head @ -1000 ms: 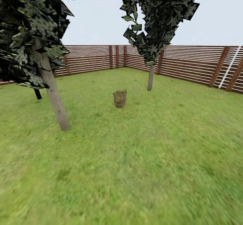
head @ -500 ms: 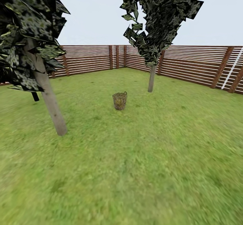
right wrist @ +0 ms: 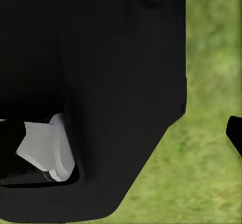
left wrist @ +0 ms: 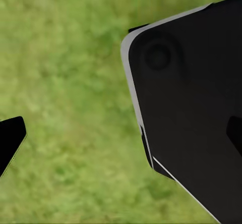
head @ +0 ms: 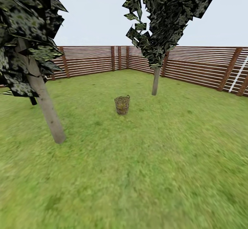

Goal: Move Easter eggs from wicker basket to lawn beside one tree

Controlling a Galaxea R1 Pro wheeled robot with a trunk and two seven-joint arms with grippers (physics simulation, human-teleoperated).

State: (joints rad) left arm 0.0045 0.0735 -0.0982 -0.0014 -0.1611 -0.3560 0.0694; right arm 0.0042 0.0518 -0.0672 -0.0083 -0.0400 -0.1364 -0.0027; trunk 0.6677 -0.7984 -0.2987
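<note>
Wicker basket (head: 122, 105) stood upright on lawn (head: 144, 174), well ahead of robot, between near pale-trunk tree (head: 43, 101) and farther tree (head: 155, 81) by fence (head: 199, 67)

Eggs not visible from here, presumably inside

Judged: eggs light, hard, smooth, prone to roll; best pinched across widest middle, gently

Wrist views: grass, dark robot body; state of either gripper, spread or pressed together, cannot tell

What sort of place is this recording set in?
A fenced garden, simulated: a mottled green lawn, a brown slat fence around it, pale-trunked trees, and a wicker basket standing on the grass.
</note>
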